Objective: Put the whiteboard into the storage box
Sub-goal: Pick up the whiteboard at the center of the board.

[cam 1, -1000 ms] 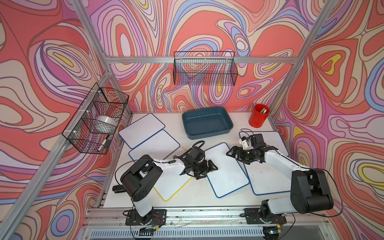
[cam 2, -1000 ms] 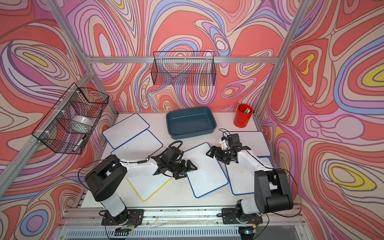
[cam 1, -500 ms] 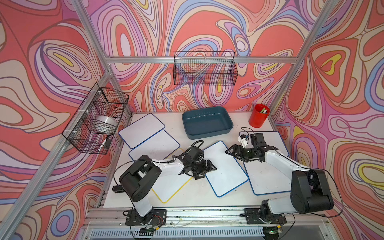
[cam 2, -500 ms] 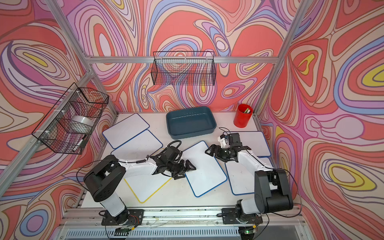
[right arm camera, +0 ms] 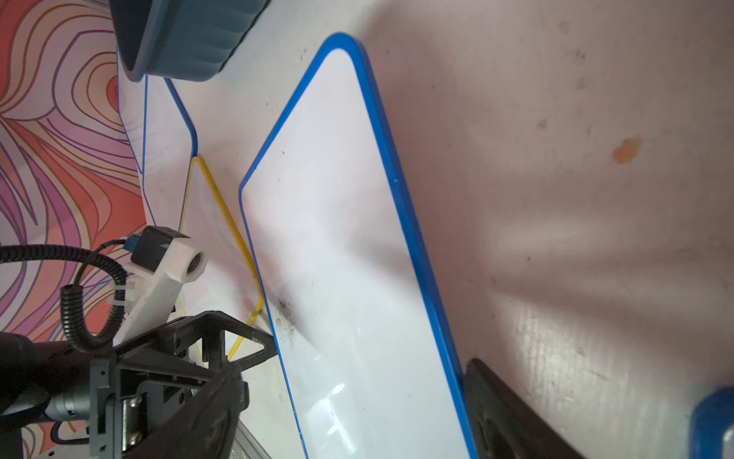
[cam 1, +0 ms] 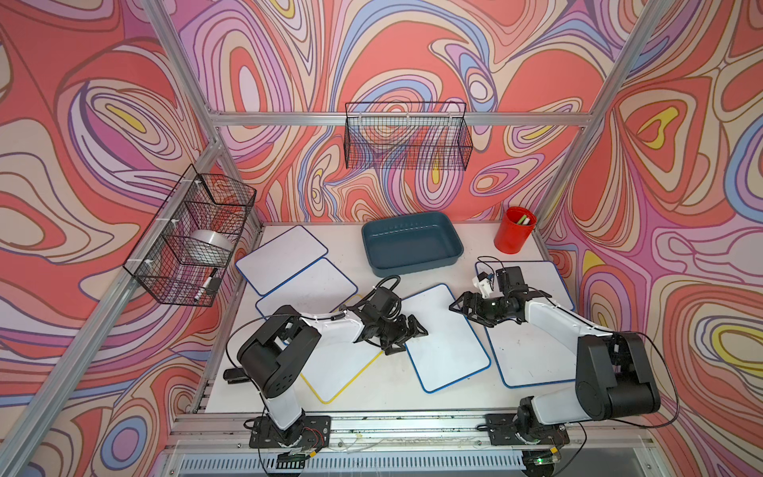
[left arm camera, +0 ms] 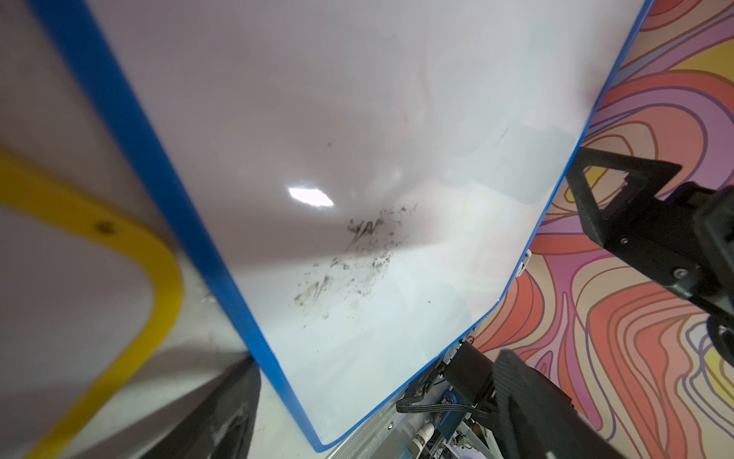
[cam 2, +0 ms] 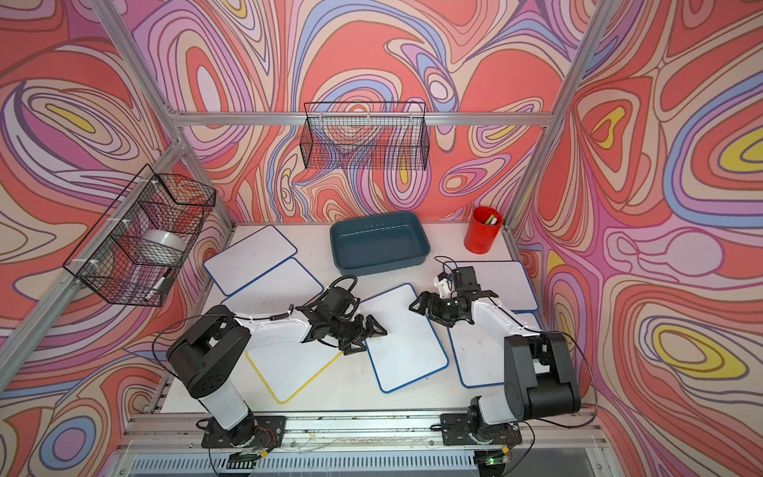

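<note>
A blue-rimmed whiteboard (cam 1: 446, 342) (cam 2: 406, 351) is tilted between my grippers, its right edge raised off the white table, in front of the teal storage box (cam 1: 413, 268) (cam 2: 380, 264), which has nothing in it. My left gripper (cam 1: 406, 338) (cam 2: 367, 339) is open at the board's left long edge. In the left wrist view the whiteboard (left arm camera: 317, 119) runs between its fingers (left arm camera: 222, 417). My right gripper (cam 1: 466, 314) (cam 2: 427, 312) is open at the opposite edge. In the right wrist view the whiteboard (right arm camera: 349, 238) passes between the fingers (right arm camera: 500, 409), one of them against the blue rim.
Two more blue-rimmed boards (cam 1: 280, 258) lie at the back left and two (cam 1: 532, 351) under my right arm. A yellow-rimmed board (cam 1: 338, 371) lies beneath my left arm. A red cup (cam 1: 514, 235) stands at the back right. Wire baskets (cam 1: 406, 140) (cam 1: 194, 239) hang on the walls.
My right gripper's jaws have narrowed a little around the board's edge. Both grippers and the board have shifted only slightly.
</note>
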Robot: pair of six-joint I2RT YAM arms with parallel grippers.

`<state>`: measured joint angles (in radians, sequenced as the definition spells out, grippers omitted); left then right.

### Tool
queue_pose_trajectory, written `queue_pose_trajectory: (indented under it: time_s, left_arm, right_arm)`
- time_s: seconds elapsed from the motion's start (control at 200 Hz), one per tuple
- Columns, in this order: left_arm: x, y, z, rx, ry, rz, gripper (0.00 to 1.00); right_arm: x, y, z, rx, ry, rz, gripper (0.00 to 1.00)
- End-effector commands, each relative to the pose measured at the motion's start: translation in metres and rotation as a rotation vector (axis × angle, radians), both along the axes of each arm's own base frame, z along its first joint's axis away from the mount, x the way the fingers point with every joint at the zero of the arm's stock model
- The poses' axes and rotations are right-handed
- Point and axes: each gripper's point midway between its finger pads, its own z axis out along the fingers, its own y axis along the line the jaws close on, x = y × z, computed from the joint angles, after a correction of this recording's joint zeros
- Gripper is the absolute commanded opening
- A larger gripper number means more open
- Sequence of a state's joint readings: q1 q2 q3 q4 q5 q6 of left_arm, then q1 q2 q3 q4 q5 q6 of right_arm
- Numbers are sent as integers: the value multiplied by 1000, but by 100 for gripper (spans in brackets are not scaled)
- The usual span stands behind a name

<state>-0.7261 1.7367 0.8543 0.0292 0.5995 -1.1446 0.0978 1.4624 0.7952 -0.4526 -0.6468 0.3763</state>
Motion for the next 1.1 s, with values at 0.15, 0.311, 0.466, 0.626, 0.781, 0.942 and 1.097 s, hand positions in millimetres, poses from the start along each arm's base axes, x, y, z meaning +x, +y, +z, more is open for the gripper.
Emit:
queue_pose_trajectory:
  time_s: [0.15,0.311,0.466,0.626,0.781,0.942,1.097]
  left_arm:
    - [31,-2,-25,60,-132,28,88]
    - [31,-2,-27,60,-132,34,88]
    - [31,-3,-28,58,-130,31,88]
    - [31,-3,-29,53,-128,34,88]
    - [32,-5,-30,50,-124,30,88]
    - [33,-7,-29,45,-125,26,88]
    - [37,-12,-25,30,-125,34,88]
  right_arm:
    - [-65,47,13,300,252,125,86]
    - [-65,46,17,316,239,118,86]
    - [-62,44,24,340,221,108,86]
    - [-59,41,34,387,198,97,85]
    - [-56,38,46,425,175,92,84]
    - [-56,38,49,436,170,101,84]
    - [-55,39,52,449,161,104,84]
